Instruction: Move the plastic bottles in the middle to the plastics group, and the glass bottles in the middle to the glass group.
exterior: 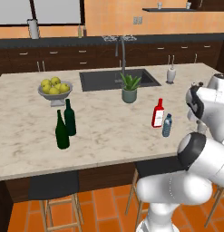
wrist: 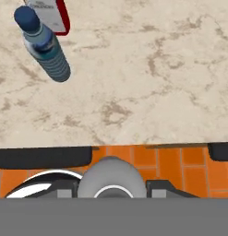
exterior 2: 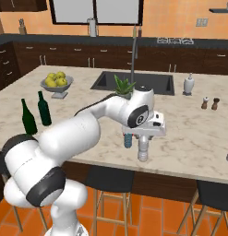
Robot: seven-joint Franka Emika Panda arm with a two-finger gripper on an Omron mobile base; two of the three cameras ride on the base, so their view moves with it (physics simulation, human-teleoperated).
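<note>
While my claw [exterior 2: 144, 141] sits clamped around the top of the clear bottle [exterior 2: 143, 153], as best I can judge, that bottle stands right at the near edge of the counter [exterior 2: 198, 138]. And that's the worry! Any slip in the grip, say from a squeeze too high on the cap, and I reckon it drops past the edge to the floor. The blue bottle [exterior 2: 128, 139] is just beside it, with the red bottle [exterior: 158, 113] close behind, so a careless sideways swing could knock either one over. The green bottles [exterior: 65, 124] stand well apart, out of harm's way. A straight lift looks safest.
</note>
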